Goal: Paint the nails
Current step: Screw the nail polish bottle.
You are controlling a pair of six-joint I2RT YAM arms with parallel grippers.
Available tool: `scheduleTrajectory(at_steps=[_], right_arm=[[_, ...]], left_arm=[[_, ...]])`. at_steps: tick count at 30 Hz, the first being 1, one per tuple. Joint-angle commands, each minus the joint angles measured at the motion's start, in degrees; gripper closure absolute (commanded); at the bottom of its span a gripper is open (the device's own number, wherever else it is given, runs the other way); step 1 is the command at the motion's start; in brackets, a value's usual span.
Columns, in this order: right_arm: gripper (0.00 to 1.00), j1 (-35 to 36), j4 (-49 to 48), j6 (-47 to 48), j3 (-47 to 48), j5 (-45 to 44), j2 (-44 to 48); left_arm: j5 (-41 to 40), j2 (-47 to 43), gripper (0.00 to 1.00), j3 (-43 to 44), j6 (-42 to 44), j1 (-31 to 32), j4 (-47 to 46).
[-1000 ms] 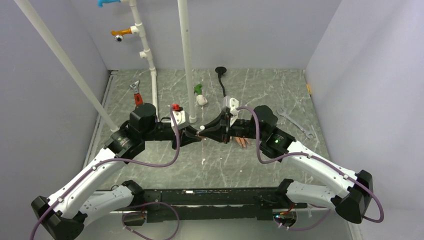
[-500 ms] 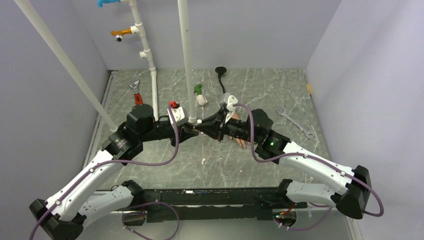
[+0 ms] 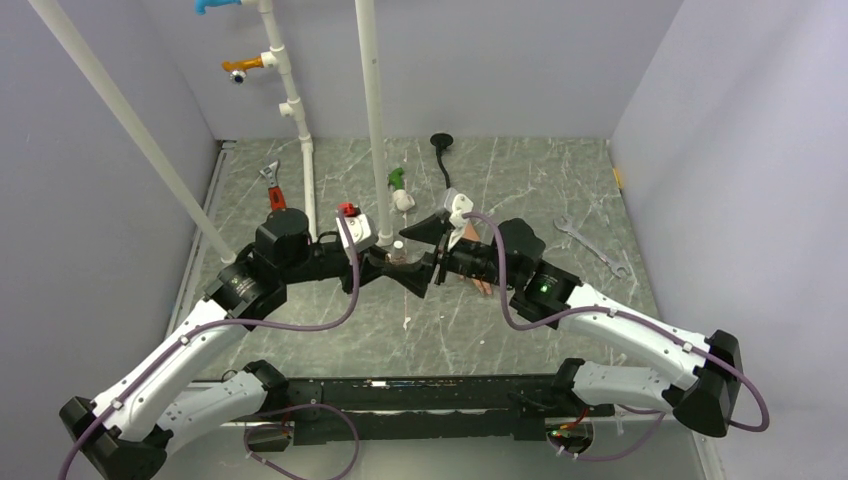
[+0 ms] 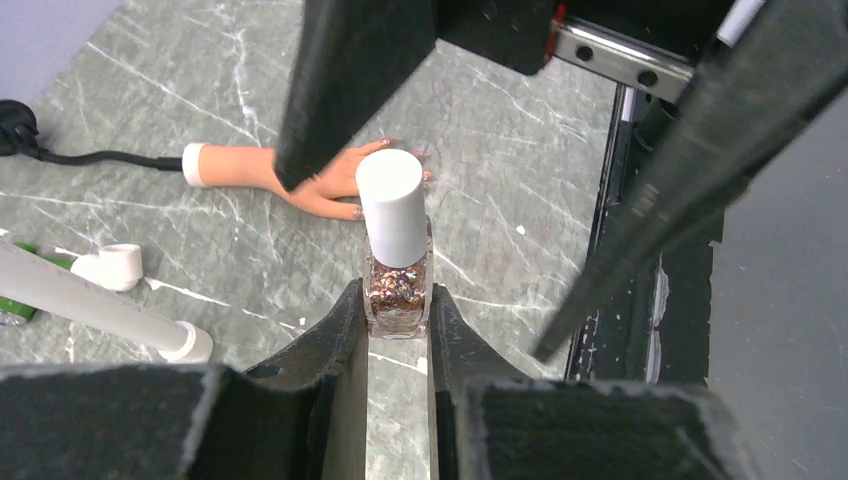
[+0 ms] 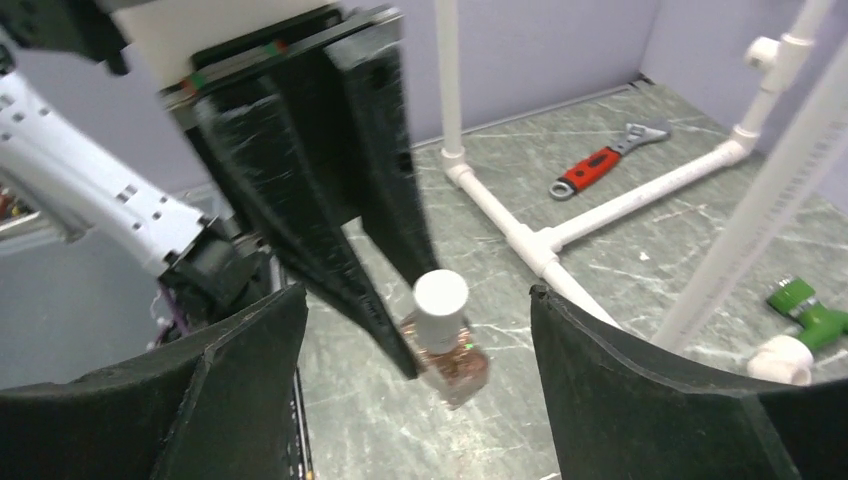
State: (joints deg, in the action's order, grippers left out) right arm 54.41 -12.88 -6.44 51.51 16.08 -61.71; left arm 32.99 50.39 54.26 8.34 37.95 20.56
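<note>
**Item 1. Left claw** (image 4: 398,303). Drawn narrow and clamped on the glass body of the polish bottle (image 4: 398,288). The bottle stands upright between its pads and clear of the counter (image 4: 520,150).

**Item 2. White cap** (image 4: 392,205). Seated on the bottle and rising just above the left claw. The glitter fill shows through the glass below it.

**Item 3. Right claw** (image 5: 418,295). Spread wide and empty. One finger stands on either side of the white cap, and both are apart from it.

**Item 4. Mannequin hand** (image 4: 250,170). Lies flat on the counter beyond and below both claws. Its black stem (image 4: 90,157) trails farther off.

**Item 5. The nails** (image 4: 357,211). Sit at the fingertips of the mannequin hand, just past the cap as seen from the left claw and partly hidden behind the cap. They are too small to tell whether any coat is on them.

**Item 6. Background stock.** A white pipe frame (image 5: 560,235) and a red wrench (image 5: 600,160) lie well beyond the claws.

**Status.** Judged early in the task. The bottle is in hand but capped, and no brush is exposed. What is left is to grip and unscrew the cap, carry the brush to the mannequin hand, and coat the nails.
</note>
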Motion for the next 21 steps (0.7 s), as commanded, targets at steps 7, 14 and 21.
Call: scheduleTrajectory(at_steps=[7, 14, 21], right_arm=[[0.2, -5.8, 1.3, 3.2, -0.1, 20.4, 4.4], [0.36, -10.6, 3.4, 3.4, 1.4, 28.9, 4.4], [0.44, -10.6, 0.0, 0.9, 2.5, 29.9, 2.1]], left_arm=[[4.7, -0.6, 1.0, 1.1, 0.6, 0.1, -6.3], [9.5, 0.0, 1.0, 1.4, 1.3, 0.0, -6.0], [11.0, 0.8, 1.0, 1.6, 1.6, 0.1, -5.7]])
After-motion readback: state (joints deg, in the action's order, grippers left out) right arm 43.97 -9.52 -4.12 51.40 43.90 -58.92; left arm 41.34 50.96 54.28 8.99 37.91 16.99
